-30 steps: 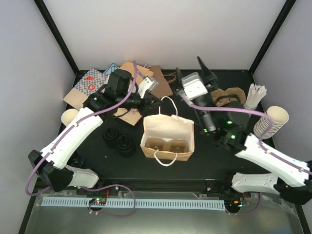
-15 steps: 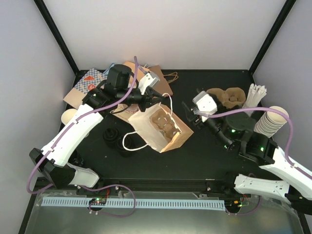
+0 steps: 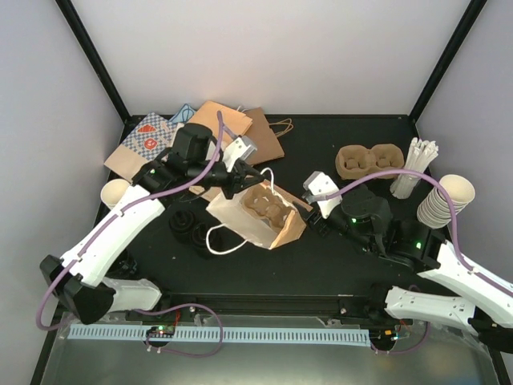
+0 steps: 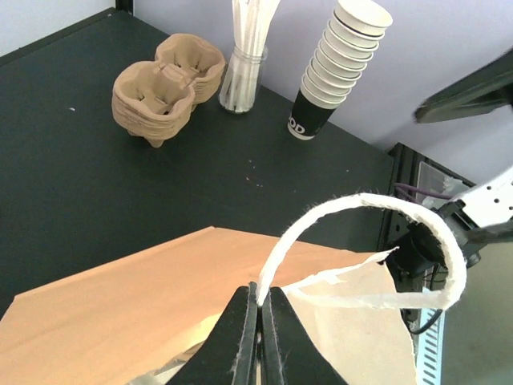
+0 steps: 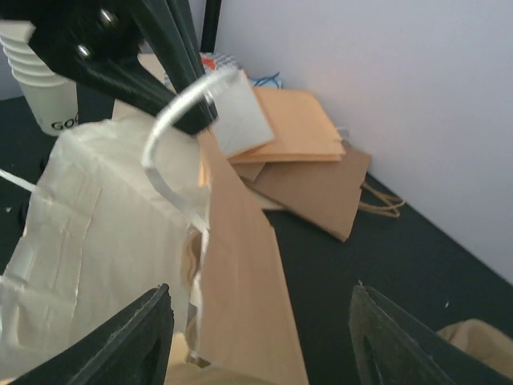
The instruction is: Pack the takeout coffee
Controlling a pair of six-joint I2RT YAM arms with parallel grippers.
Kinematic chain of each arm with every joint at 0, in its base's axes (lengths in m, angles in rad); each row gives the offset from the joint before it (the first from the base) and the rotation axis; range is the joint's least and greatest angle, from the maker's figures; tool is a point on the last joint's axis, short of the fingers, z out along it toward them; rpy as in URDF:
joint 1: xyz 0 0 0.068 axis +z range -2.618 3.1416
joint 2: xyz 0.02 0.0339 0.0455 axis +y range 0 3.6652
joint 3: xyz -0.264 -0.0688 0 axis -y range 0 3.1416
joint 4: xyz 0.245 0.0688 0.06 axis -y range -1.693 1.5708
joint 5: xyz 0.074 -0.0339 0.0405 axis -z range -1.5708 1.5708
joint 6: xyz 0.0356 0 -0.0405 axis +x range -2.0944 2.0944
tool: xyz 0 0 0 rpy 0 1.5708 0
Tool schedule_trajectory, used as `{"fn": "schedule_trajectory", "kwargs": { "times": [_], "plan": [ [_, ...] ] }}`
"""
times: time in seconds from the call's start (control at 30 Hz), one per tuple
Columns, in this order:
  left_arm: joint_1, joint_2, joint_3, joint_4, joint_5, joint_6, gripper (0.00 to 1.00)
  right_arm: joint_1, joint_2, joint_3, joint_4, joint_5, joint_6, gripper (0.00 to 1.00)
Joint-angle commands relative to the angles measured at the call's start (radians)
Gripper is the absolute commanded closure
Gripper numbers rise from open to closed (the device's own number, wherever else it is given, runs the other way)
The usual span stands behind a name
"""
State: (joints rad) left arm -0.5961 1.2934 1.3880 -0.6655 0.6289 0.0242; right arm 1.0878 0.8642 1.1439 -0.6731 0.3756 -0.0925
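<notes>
Paper bag (image 3: 282, 233): now tipped over, pulp carrier (image 3: 268, 207) inside; light, flimsy.
Left fingers (image 4: 239, 341): clenched on handle (image 4: 361, 204).
Right fingers (image 5: 120, 353): spread, empty.

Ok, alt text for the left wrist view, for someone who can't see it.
The left tool is shut on the white handle of a brown paper bag. Behind, on the black table: stacked pulp carriers, a jar of straws and stacked cream cups.

Looks like a robotics lab cell staged as a coffee counter: boxed in by plain pale walls (image 3: 280, 56) and black frame posts (image 3: 92, 56), with robot arms (image 3: 120, 228) bolted to a black table (image 3: 321, 144) bearing stacked paper cups (image 3: 445, 200), spare pulp carriers (image 3: 367, 159), straws (image 3: 417, 156) and flat paper bags (image 3: 228, 120).
</notes>
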Motion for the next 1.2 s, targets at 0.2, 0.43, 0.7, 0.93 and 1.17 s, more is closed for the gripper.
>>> {"fn": "schedule_trajectory", "kwargs": {
  "times": [0.2, 0.43, 0.7, 0.93, 1.17],
  "plan": [
    [-0.005, -0.175, -0.149, 0.07, 0.014, -0.055, 0.99, 0.001, -0.062, -0.073, -0.126, -0.028, 0.179, 0.36],
    [-0.028, -0.277, -0.288, 0.154, 0.042, -0.158, 0.98, 0.011, -0.119, -0.099, -0.111, -0.188, 0.151, 0.44],
    [-0.081, -0.338, -0.366, 0.209, 0.042, -0.245, 0.98, 0.202, -0.164, -0.119, -0.054, -0.139, 0.072, 0.63],
    [-0.14, -0.346, -0.395, 0.299, 0.023, -0.328, 0.98, 0.473, -0.074, -0.123, -0.074, 0.051, -0.001, 0.92],
    [-0.158, -0.336, -0.377, 0.3, -0.025, -0.326, 0.98, 0.568, 0.066, -0.147, -0.125, 0.185, -0.033, 0.99]
  ]
}}
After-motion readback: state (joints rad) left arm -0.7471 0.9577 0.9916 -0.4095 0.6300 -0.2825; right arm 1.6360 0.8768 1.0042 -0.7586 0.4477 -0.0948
